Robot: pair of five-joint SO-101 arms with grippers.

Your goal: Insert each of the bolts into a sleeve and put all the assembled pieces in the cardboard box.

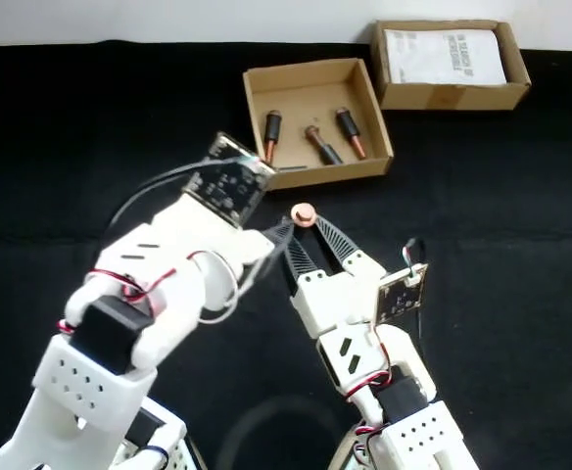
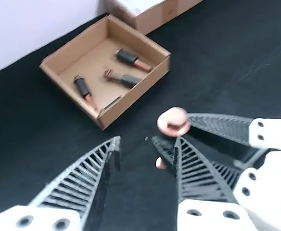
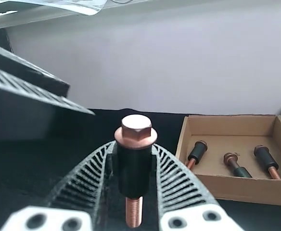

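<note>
My right gripper [image 3: 133,148] is shut on a black sleeve [image 3: 133,168] with a copper bolt [image 3: 135,132] through it, held upright above the black table. In the high view the bolt's head [image 1: 304,213] sits between the right gripper's [image 1: 304,222] tips, just in front of the cardboard box [image 1: 310,69]. Close beside it on the left, my left gripper [image 1: 274,240] is open. The left wrist view has the left gripper [image 2: 146,144] spread wide, with the bolt head [image 2: 173,121] just beyond one finger. The box [image 2: 131,103] holds three assembled pieces [image 1: 323,145].
A second cardboard box [image 1: 448,96] with a white sheet in it stands at the back right, touching the first box's corner. Black cloth covers the table [image 1: 492,215]. A pale wall [image 3: 188,62] rises behind the boxes.
</note>
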